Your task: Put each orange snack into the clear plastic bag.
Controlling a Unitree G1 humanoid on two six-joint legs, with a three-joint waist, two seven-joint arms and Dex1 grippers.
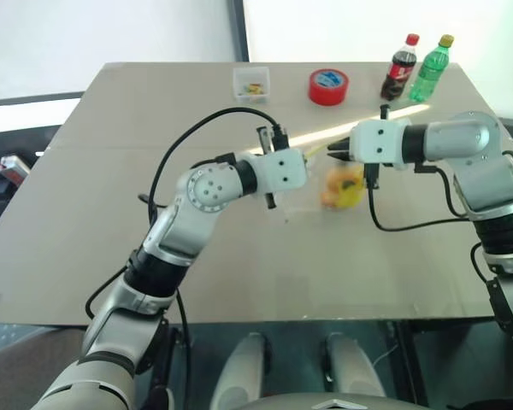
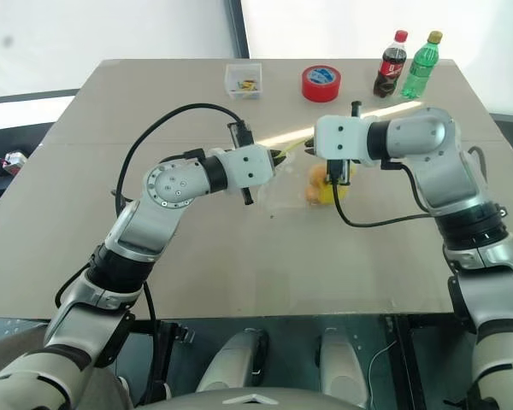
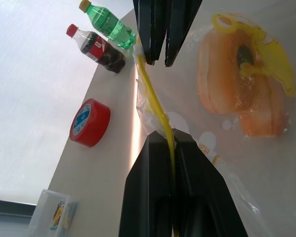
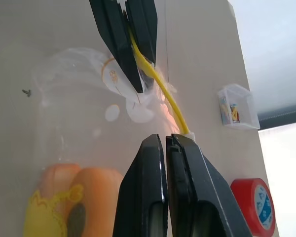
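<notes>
The clear plastic bag (image 1: 338, 184) hangs between my two grippers above the table's middle. Both orange snacks (image 3: 227, 84) (image 3: 266, 116) lie side by side inside it, behind a yellow print. My left gripper (image 3: 170, 139) is shut on the bag's yellow strip (image 3: 150, 98), which runs into its closed jaws. Facing it a short way along the strip, my right gripper (image 4: 166, 140) is shut. The strip's end (image 4: 187, 132) lies against the outer side of one right fingertip, not visibly between the two. In the head views the left gripper (image 1: 310, 158) and right gripper (image 1: 332, 154) nearly meet tip to tip.
Along the table's far edge stand a small clear box (image 1: 250, 83), a red tape roll (image 1: 328, 86), a cola bottle (image 1: 400, 67) and a green bottle (image 1: 431, 68). Black cables loop from both wrists over the tabletop (image 1: 111, 213).
</notes>
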